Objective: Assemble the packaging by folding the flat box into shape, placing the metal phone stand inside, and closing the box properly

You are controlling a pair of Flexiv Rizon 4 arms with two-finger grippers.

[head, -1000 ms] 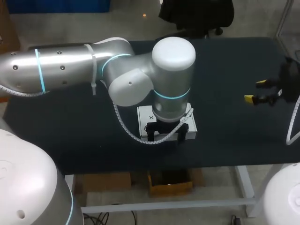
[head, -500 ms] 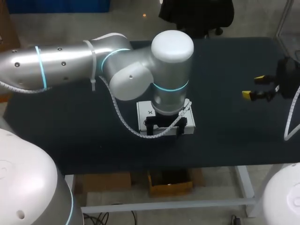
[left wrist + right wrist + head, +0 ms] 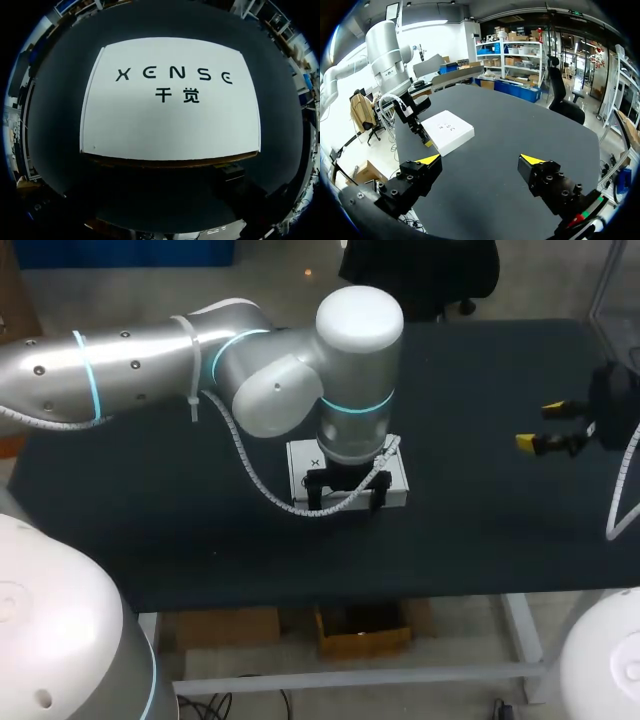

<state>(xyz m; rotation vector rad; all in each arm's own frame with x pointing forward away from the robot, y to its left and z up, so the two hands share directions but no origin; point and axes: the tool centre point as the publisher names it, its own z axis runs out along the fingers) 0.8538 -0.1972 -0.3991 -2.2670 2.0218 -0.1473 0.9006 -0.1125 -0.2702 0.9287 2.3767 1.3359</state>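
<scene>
One closed box [image 3: 302,480] lies on the desk [image 3: 480,525] under my left jaws, spread wide; right jaws wide too, well apart.

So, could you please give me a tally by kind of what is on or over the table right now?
white box: 1
grippers: 2, the left gripper at the box's near edge and the right gripper off to the side, holding nothing
Total: 3
</scene>
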